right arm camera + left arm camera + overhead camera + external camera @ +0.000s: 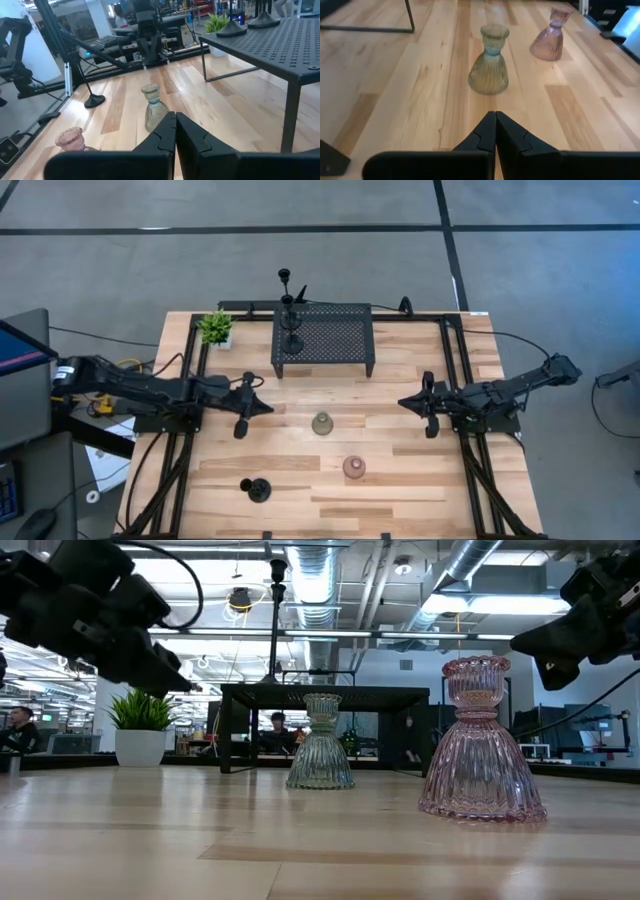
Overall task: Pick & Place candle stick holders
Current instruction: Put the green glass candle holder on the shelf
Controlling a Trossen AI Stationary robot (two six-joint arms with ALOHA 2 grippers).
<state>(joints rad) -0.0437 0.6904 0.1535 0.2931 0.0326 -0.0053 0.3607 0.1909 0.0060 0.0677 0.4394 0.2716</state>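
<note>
A greenish-grey bell-shaped holder (322, 423) and a pinkish one (353, 468) stand upright on their wide bases mid-table. One black stemmed holder (257, 490) stands near the front left. Two more black holders (291, 340) stand on their round bases on the left part of the perforated stand (335, 340). My left gripper (268, 408) hovers shut, just left of the greenish holder (489, 62), pointing at it. My right gripper (402, 402) hovers shut to that holder's right (154, 109). Neither touches anything.
A small potted plant (215, 327) sits at the far left corner beside the stand. Black frame rails run along the table's left and right sides. Bare wood lies between the two glass holders and the front edge. People sit in the room behind the table.
</note>
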